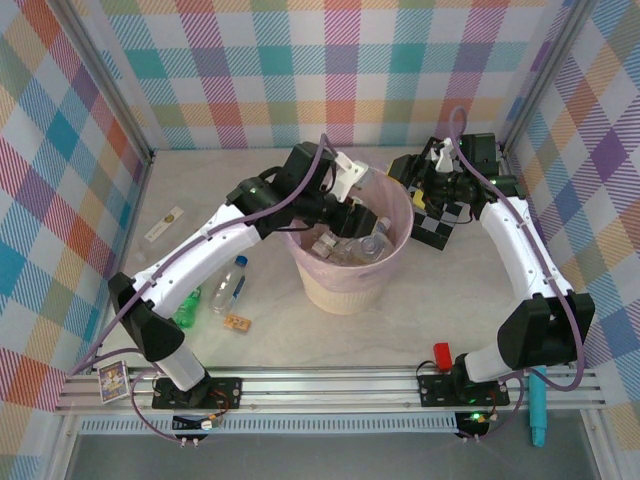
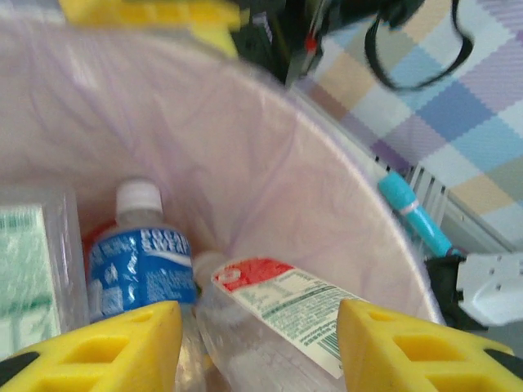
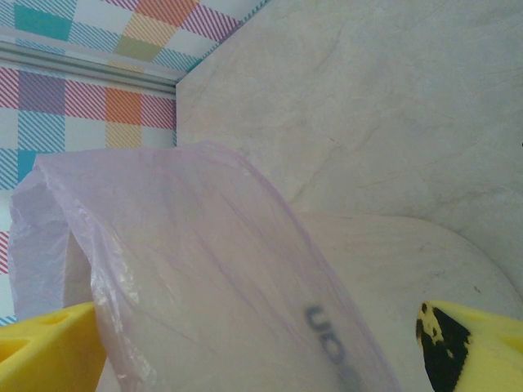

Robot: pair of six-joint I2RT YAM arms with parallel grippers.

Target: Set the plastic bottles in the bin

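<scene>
Green plastic comes first from where I sit: the green bottle lies on the table just beside the left arm's lower link. A clear bottle with a blue cap lies next to it on the right, and a small brown block sits near both. These two bottles are outside the bin. Farther in, at the middle of the table, stands the bin, a cream bucket with a pink liner folded over its rim. I make out at least three bottles lying in it. There is a blue-labelled bottle with a white cap, a red-and-white-labelled bottle slanting beside it, and a green-printed bottle against the left wall. My left gripper hangs over the bin's mouth, its yellow fingers part-way apart with the red-and-white-labelled bottle showing between them. Whether they press it or it lies loose below, I cannot tell. Just right of the bin sits the checkerboard. Above it the right gripper faces the bin's rim with its fingers spread wide and released, a fold of the liner before them and bare table beyond.
</scene>
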